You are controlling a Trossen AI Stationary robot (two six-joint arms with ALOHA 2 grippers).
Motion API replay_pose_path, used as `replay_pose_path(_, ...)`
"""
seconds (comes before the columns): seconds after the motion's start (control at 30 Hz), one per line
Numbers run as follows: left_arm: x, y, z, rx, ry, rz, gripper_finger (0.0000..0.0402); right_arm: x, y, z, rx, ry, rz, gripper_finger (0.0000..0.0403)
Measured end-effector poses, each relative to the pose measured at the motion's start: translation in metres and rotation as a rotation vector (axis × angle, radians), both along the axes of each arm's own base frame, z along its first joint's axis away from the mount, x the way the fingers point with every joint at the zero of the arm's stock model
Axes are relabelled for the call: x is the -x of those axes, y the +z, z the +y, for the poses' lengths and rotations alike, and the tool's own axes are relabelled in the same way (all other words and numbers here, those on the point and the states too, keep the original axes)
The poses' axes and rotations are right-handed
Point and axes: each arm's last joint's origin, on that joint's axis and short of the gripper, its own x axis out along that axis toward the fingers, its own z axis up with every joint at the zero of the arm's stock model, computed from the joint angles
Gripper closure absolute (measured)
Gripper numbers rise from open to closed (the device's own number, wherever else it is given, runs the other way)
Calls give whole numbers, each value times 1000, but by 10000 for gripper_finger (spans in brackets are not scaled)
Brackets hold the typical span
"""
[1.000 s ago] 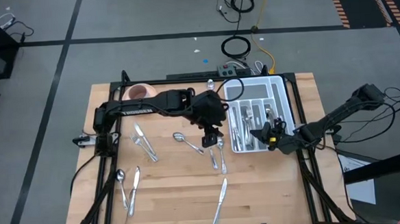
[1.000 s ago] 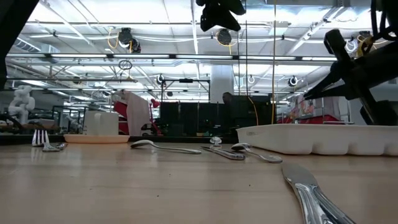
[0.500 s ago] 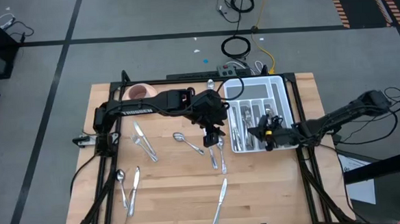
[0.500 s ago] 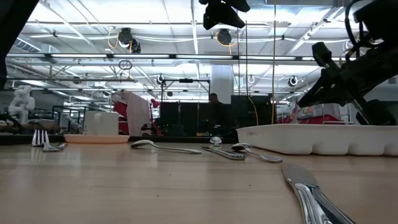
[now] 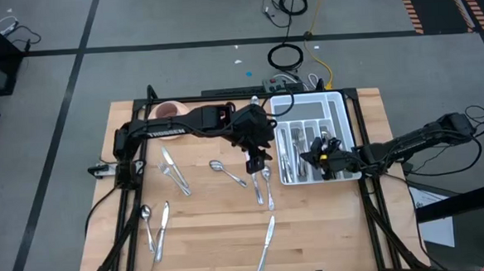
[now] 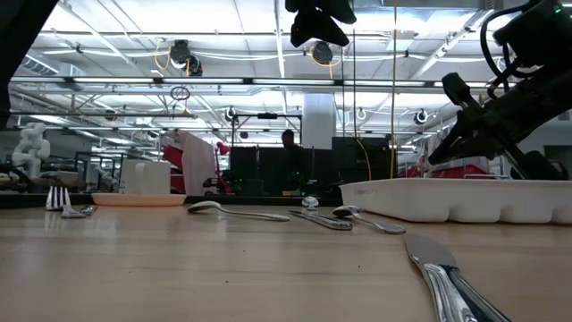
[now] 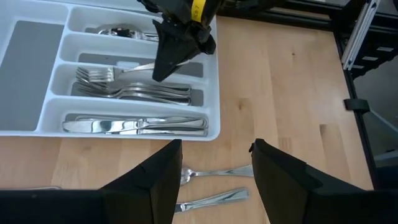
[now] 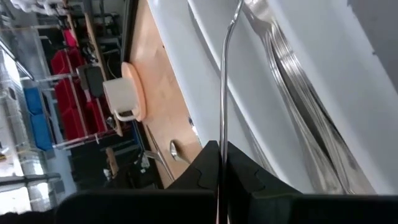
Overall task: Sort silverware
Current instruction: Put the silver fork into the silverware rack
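Over tray (image 5: 340,114), right gripper (image 5: 316,158) pinches a fork (image 7: 127,70).

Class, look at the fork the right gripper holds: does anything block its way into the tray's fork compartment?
Nothing visible does. The right gripper holds the fork directly over the fork compartment of the white tray, where other forks already lie.

knife (image 6: 451,277) cut off by the frame's edge; held piece's (image 8: 224,74) head in view
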Motion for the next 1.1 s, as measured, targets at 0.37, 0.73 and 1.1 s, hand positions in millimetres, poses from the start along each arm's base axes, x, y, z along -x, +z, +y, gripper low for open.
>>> replay_pose_path(0.37, 0, 0, 2, -17, -12, -3, 206, 0, -1, 1, -15, 64, 26, 359)
replay_pose_path(0.73, 0, 0, 2, -21, -17, -4, 206, 0, -2, 2, -35, 60, 25, 294)
replay_pose_path(1.1, 0, 0, 2, -20, -16, -3, 206, 0, -4, -3, -6, 209, 98, 266)
